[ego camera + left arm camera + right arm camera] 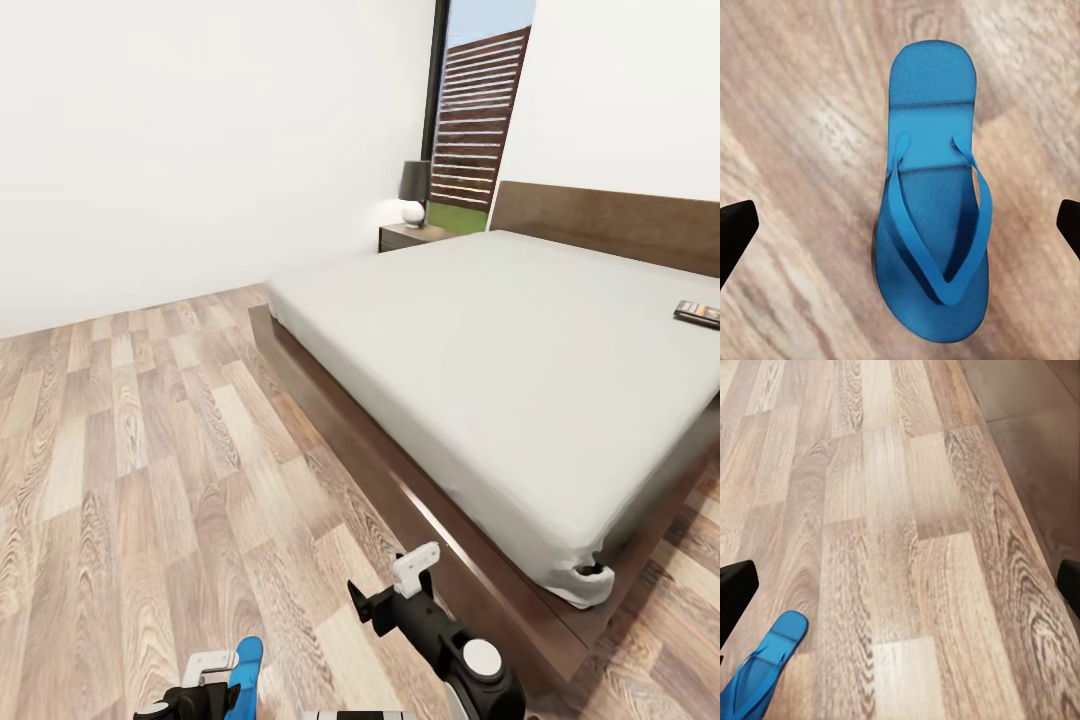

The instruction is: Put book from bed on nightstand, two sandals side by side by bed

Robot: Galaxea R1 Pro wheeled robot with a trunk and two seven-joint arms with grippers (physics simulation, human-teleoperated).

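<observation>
Both arms hang low and forward. The left end effector (215, 668) points downward, jaws wide apart; the right end effector (395, 580) is likewise spread open.

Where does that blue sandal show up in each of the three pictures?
Head view: sandal at the bottom edge, beside the left gripper.
Left wrist view: sandal in the middle, lying flat.
Right wrist view: sandal in the lower left corner.
Shared landmark: the wood-plank floor under it.
</observation>
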